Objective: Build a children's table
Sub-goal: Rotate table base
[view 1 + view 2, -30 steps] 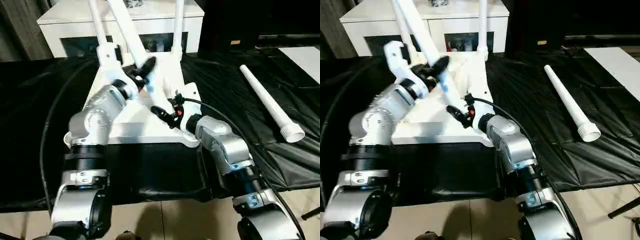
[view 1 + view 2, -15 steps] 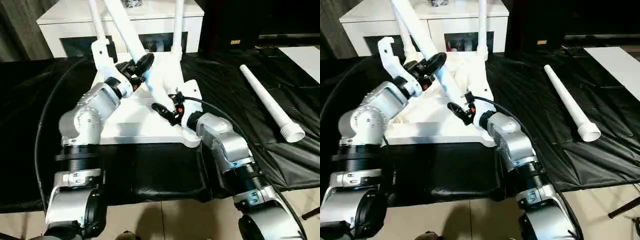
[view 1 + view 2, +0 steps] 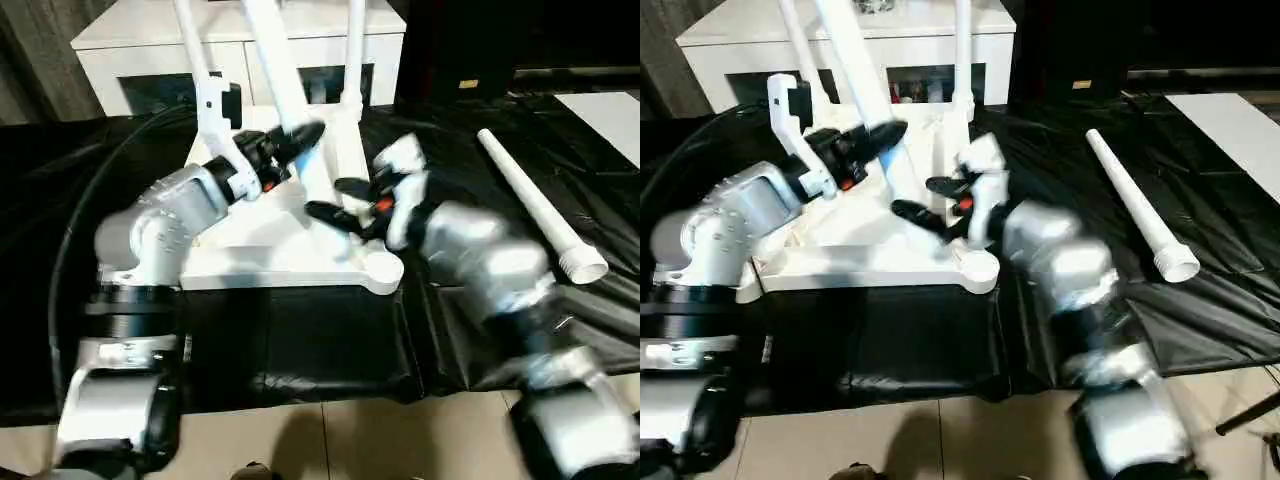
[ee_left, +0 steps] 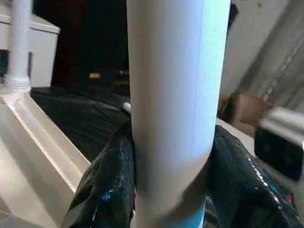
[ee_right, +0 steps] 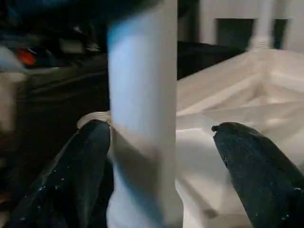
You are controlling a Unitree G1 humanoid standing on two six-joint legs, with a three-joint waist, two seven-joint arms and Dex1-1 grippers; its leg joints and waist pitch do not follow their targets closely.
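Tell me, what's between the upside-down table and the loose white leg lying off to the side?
Black cloth, with the right arm reaching over it, separates the table from the loose leg, seen from the head camera.

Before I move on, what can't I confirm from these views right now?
- Whether the leg gripped by the left gripper is seated in its socket: head views, the right gripper crosses it near its foot.
- Right gripper: head views, motion blur; its jaws stand apart around that leg in the right wrist view, contact unclear.
- Tops of the standing legs: cut off by the upper edge.
- Tabletop far-left corner: behind the left arm.
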